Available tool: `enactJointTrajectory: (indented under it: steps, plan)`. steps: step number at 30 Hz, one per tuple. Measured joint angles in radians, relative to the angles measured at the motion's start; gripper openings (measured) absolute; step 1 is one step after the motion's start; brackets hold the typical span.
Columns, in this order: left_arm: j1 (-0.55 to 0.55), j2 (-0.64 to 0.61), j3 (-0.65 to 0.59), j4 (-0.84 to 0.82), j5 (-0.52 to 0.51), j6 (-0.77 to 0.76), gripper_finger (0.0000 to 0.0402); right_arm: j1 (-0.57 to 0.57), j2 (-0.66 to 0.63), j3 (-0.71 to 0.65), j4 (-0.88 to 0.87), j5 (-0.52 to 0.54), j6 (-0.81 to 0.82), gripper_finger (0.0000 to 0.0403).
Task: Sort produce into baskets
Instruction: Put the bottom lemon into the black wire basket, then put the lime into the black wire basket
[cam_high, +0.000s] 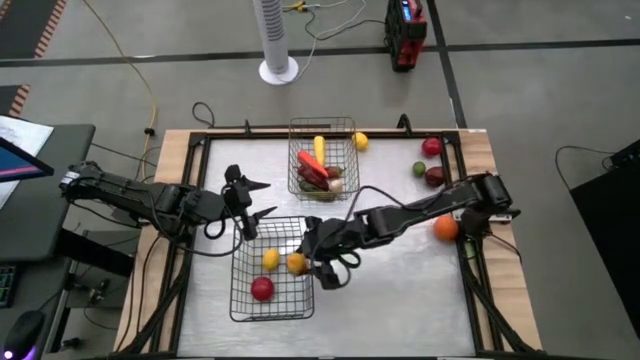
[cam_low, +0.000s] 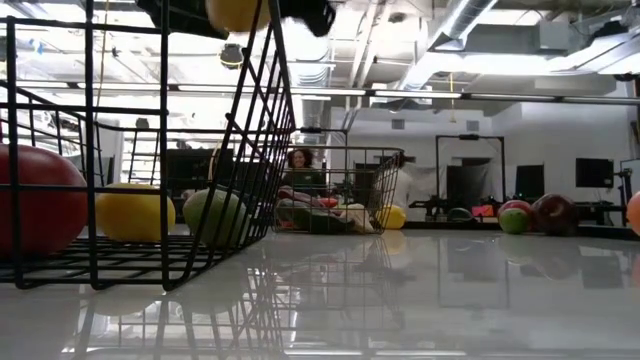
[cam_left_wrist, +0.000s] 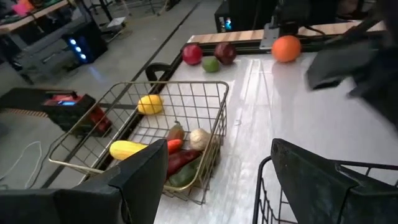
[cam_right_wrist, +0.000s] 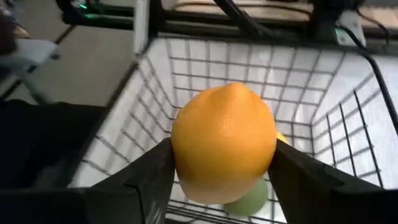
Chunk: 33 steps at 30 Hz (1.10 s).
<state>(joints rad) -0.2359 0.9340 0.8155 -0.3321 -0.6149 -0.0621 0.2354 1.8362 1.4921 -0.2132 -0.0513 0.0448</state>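
Overhead, found the right pincer (cam_high: 305, 264) reached in over the right edge of the near black basket (cam_high: 236, 300), closed on an orange-yellow lemon (cam_right_wrist: 224, 140). Held that fruit clear above the basket floor, squeezed between both dark fingers (cam_right_wrist: 146, 171). Below it, in the same basket, counted a yellow lemon (cam_high: 270, 258), a red apple (cam_high: 262, 289) and a pale green lime (cam_low: 215, 215), the lime partly hidden under the held fruit in the right wrist view. Hovered the left pincer (cam_high: 258, 198) at the basket's far edge, fingers spread apart and gripping nothing. Farther back on the tabletop (cam_high: 400, 290) stood the gold wire basket (cam_high: 352, 150), loaded with a long yellow piece (cam_left_wrist: 127, 149), a carrot (cam_left_wrist: 175, 145), a dark red pepper (cam_left_wrist: 180, 160), a green piece (cam_left_wrist: 182, 177) and a whitish garlic bulb (cam_left_wrist: 199, 138). Just outside its far right corner lay another lemon (cam_high: 360, 141). Toward the right side of the tabletop, loose and near each other: a red apple (cam_high: 432, 147), a green lime (cam_high: 419, 169) and a darker red apple (cam_high: 435, 177). Nearer, beside the right arm, sat an orange (cam_high: 445, 228).
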Motion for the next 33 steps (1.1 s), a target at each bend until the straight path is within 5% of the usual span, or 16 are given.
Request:
enactJointTrajectory:
  steps: [14, 22, 26, 33]
  plan:
    - [0.000, 0.000, 0.000, -0.010, 0.000, -0.009, 0.0274, -0.106, -0.088, 0.002, -0.306, -0.050, -0.009, 0.0362]
    - [0.000, 0.000, 0.000, -0.011, -0.001, -0.013, 0.0274, -0.219, -0.200, -0.023, -0.958, 0.237, 0.053, 0.0349]
    - [0.000, 0.000, 0.000, -0.011, -0.001, -0.014, 0.0274, -0.309, -0.237, -0.123, -1.029, 0.342, 0.138, 0.0334]
    - [0.000, 0.000, 0.000, -0.017, -0.001, -0.014, 0.0274, -0.555, -0.274, -0.307, -0.979, 0.347, 0.131, 0.0326]
